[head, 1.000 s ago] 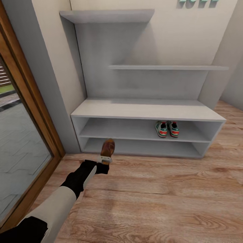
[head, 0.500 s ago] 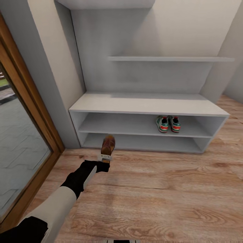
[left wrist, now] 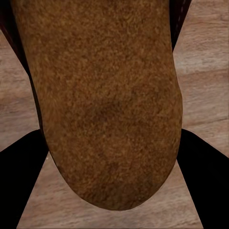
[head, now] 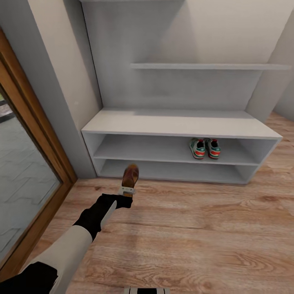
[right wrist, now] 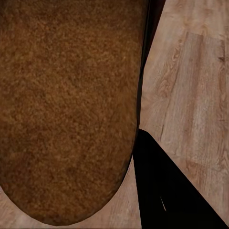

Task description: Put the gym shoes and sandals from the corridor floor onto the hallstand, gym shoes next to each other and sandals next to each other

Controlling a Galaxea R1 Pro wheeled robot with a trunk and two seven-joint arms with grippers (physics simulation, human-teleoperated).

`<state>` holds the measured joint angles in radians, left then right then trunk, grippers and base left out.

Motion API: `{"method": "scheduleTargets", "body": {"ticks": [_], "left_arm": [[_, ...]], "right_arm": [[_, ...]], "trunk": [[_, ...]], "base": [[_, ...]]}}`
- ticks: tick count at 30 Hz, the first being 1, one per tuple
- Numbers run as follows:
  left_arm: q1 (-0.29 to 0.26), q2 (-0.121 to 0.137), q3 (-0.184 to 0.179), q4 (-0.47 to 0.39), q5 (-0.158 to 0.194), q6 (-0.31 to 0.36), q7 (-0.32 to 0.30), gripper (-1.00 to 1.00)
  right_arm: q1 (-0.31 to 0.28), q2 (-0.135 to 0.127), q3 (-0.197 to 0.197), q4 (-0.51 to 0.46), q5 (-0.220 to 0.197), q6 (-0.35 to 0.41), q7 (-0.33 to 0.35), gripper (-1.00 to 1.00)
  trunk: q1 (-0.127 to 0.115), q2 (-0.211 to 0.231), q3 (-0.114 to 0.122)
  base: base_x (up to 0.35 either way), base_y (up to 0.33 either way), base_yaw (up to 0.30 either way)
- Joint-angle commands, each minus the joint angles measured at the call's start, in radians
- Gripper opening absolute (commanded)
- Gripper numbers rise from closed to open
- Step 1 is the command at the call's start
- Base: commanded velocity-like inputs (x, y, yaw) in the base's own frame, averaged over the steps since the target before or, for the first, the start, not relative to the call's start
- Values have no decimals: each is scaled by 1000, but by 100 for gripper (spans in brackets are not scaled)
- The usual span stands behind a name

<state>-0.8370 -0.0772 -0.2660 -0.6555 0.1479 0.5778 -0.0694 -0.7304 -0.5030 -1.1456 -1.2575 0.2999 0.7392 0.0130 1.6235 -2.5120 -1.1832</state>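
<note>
Hallstand (head: 179,124): sits higher and nearer in the head view than a second ago, a camera shift; its top shelf has left the frame.
Gym shoes (head: 204,148): side by side on the upper open shelf, right part, unmoved.
Left pincer (head: 127,190): clamped on a brown sandal (head: 130,176), held above the corridor floor (head: 196,237) before the rack.
Right pincer (right wrist: 138,129): grips a second sandal (right wrist: 67,109).
No legible writing.
</note>
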Motion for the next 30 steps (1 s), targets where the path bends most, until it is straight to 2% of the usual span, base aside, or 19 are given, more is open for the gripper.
{"method": "scheduleTargets", "body": {"ticks": [1,3,5,7,8,9,11,12,13,18,30], "left_arm": [[-1,1,-2,-1,10,5,3,-100],[-1,2,-1,-1,10,5,3,-100],[-1,2,-1,-1,10,5,3,-100],[-1,2,-1,-1,10,5,3,-100],[-1,2,-1,-1,10,5,3,-100],[-1,2,-1,-1,10,5,3,-100],[-1,2,-1,-1,10,5,3,-100],[-1,2,-1,-1,10,6,3,-100],[-1,2,-1,0,10,6,3,-100],[-1,2,-1,0,10,7,3,-100],[-1,2,-3,0,10,7,3,-100]], "right_arm": [[-1,0,-1,-1,-1,5,-3,-100],[-1,-4,-3,-2,0,5,-8,-100],[-1,-5,-23,-2,0,5,-9,-100],[-1,-6,-85,-2,2,5,-10,-100],[-1,-13,-149,-2,5,5,-9,-100],[-1,-24,-189,-2,15,5,-7,-100],[-1,-46,-244,-2,62,6,-4,-100],[-1,-54,-265,-2,116,6,-3,-100],[-1,-61,-281,-2,194,6,-1,-100],[-1,-63,-286,-2,223,6,-1,-100],[-1,-63,-287,-2,226,6,-1,-100]], "trunk": [[0,0,-1],[0,0,-1],[0,0,-1],[0,0,-1],[0,0,-1],[0,0,-1],[0,0,-1],[0,0,-1],[0,0,-1],[0,0,-1],[0,0,-1]], "base": [[286,0,0],[102,0,0],[42,0,0],[17,0,0],[7,0,0],[4,0,0],[2,0,0],[12,0,0],[225,0,0],[304,0,0],[338,-2,0]]}}
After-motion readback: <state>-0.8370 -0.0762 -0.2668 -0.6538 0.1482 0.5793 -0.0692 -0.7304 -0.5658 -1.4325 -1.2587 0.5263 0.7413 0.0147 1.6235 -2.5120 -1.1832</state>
